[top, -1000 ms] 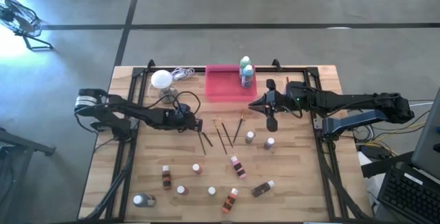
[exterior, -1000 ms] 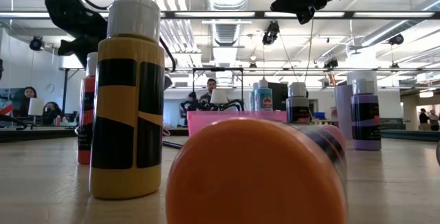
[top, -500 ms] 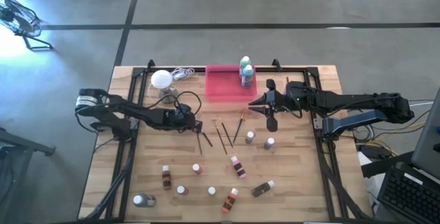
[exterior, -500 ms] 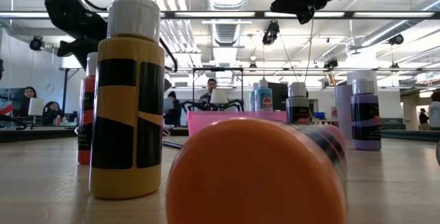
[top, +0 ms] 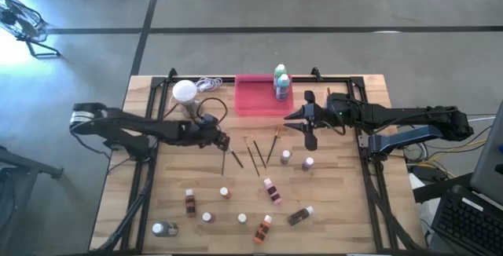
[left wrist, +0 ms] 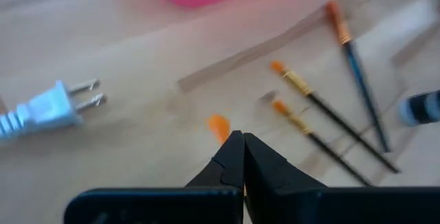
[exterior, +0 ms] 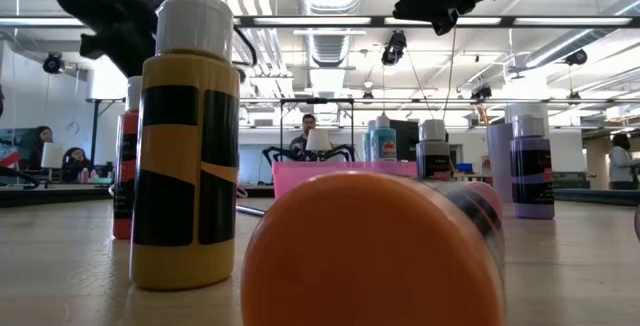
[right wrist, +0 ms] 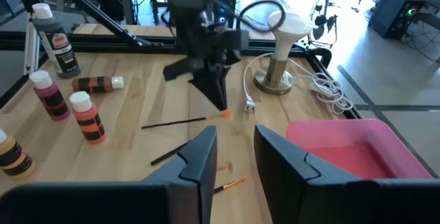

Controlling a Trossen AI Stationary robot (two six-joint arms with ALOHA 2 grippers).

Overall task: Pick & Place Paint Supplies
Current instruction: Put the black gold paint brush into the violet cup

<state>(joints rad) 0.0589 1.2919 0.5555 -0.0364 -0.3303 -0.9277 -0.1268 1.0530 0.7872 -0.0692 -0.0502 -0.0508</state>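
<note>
My left gripper (top: 222,141) is shut on a thin dark-handled paintbrush (right wrist: 182,121) at the table's middle left; its orange bristle tip (left wrist: 218,126) pokes out past the fingertips. Four more paintbrushes (top: 258,154) lie flat on the wood to its right. Small white-capped bottles (top: 271,189) stand and lie toward the near edge. A green and a blue bottle (top: 280,83) stand at the pink tray's (top: 255,99) right end. My right gripper (right wrist: 234,157) hovers open near the tray, holding nothing. My left gripper pinches the paintbrush just behind its orange bristles (right wrist: 218,116), between the tips of its two fingers. The fingers slant down from the table's left and lie across the brush. The handle (right wrist: 161,123) runs out toward the near edge; whether its free end rests on the wood I cannot tell.
A white globe lamp (top: 185,91) stands at the far left, and its cord and plug (left wrist: 48,107) trail over the wood beside my left gripper. In the low view a tall yellow bottle (exterior: 187,146) and a lying orange one (exterior: 370,251) stand close. People sit beyond the table.
My left gripper has risen and drawn back a little toward the table's left edge, rolling slightly. The brush's bristle end has come up off the wood with it.
</note>
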